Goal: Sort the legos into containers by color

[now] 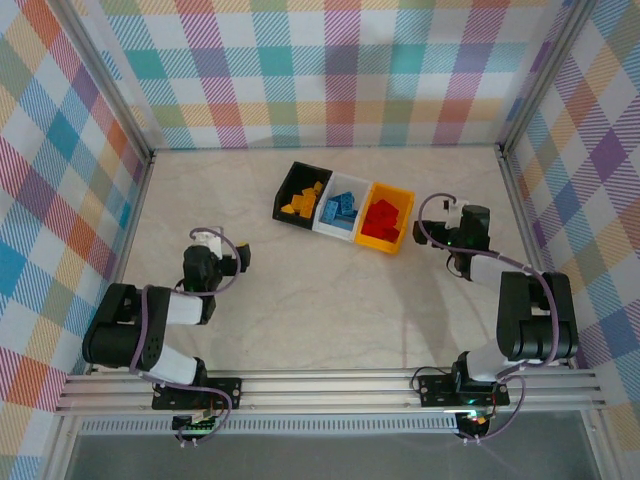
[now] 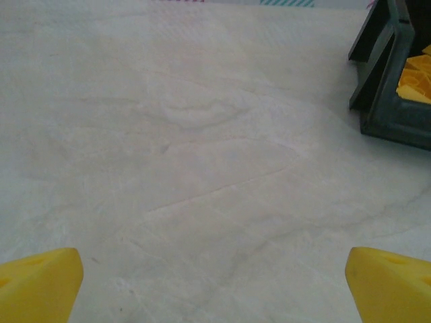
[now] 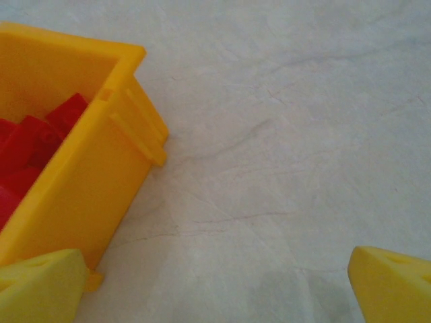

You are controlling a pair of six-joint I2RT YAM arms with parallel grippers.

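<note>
Three bins (image 1: 333, 233) — pale marbled table (image 1: 300, 310), plaid walls (image 1: 330, 70)

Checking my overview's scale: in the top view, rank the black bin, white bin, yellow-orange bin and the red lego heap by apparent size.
1. The black bin, white bin and yellow-orange bin look alike in size, so they are unranked.
2. The red lego heap, which fits inside the yellow-orange bin.

My left arm (image 1: 140, 335) is folded back at the elbow, with the forearm reaching forward. My left tool (image 1: 238, 256) points ahead, its yellow fingertips (image 2: 37, 286) spread wide with nothing between them. My right arm (image 1: 530, 320) is folded the same way, and my right tool (image 1: 450, 222) also gapes wide, empty.
</note>
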